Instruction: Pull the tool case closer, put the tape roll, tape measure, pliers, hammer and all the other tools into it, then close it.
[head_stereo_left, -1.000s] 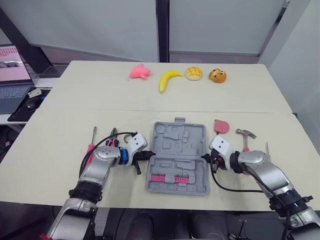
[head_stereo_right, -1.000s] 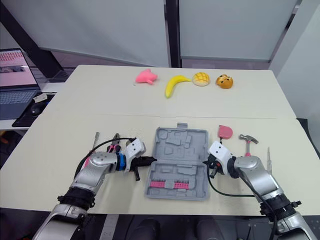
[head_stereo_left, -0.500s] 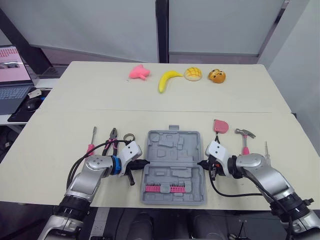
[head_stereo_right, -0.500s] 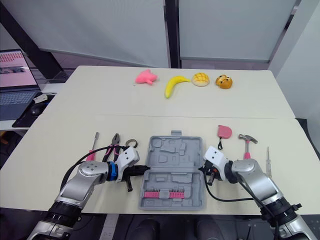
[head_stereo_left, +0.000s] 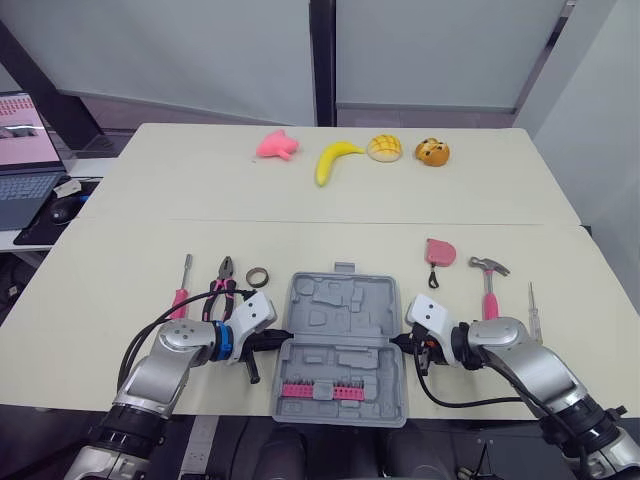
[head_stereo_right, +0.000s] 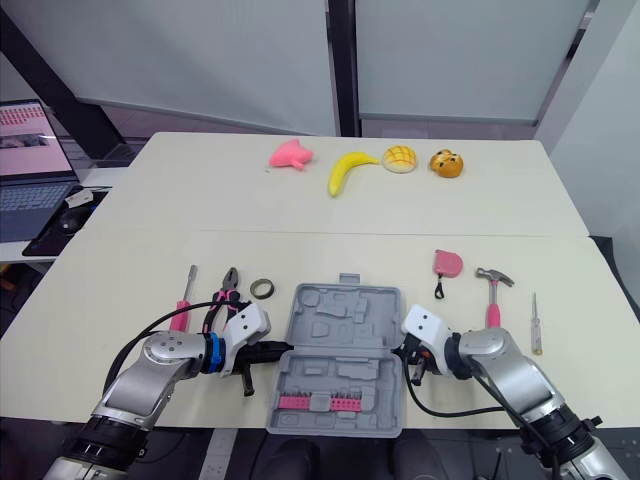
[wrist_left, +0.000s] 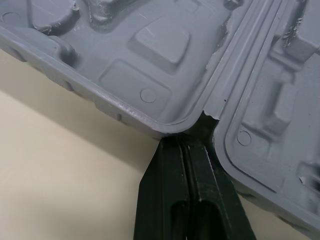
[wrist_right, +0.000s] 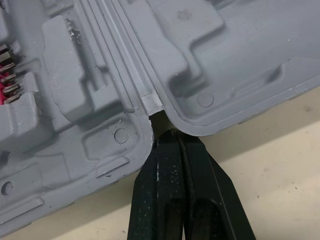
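A grey moulded-plastic tool case (head_stereo_left: 345, 312) lay open and flat on the beige tabletop (head_stereo_left: 120, 260), close to the near edge, its two halves spread with the hinge running side to side. A strip of pink-holdered screwdriver bits (head_stereo_left: 320, 390) sat in the nearer half; the other recesses looked unfilled.

The left hand (head_stereo_left: 286, 338) met the case at the left end of the hinge. In the left wrist view its black fingers (wrist_left: 165, 200) were pressed together with no gap, their tips set into the notch between the two halves. The right hand (head_stereo_left: 398, 341) met the opposite end of the hinge the same way, fingers (wrist_right: 160, 200) closed flat against each other and tips in the notch. Neither pair pinched any plastic.

To the left of the case lay a pink-handled screwdriver (head_stereo_left: 182, 287), pink-handled pliers (head_stereo_left: 222, 285) and a small dark tape roll (head_stereo_left: 258, 275). To the right lay a pink tape measure (head_stereo_left: 440, 252), a pink-handled hammer (head_stereo_left: 489, 280) and a thin pale screwdriver (head_stereo_left: 533, 303).

Along the far side stood a pink toy (head_stereo_left: 277, 145), a yellow banana (head_stereo_left: 335, 160), a yellow bun (head_stereo_left: 386, 148) and an orange toy (head_stereo_left: 433, 152).
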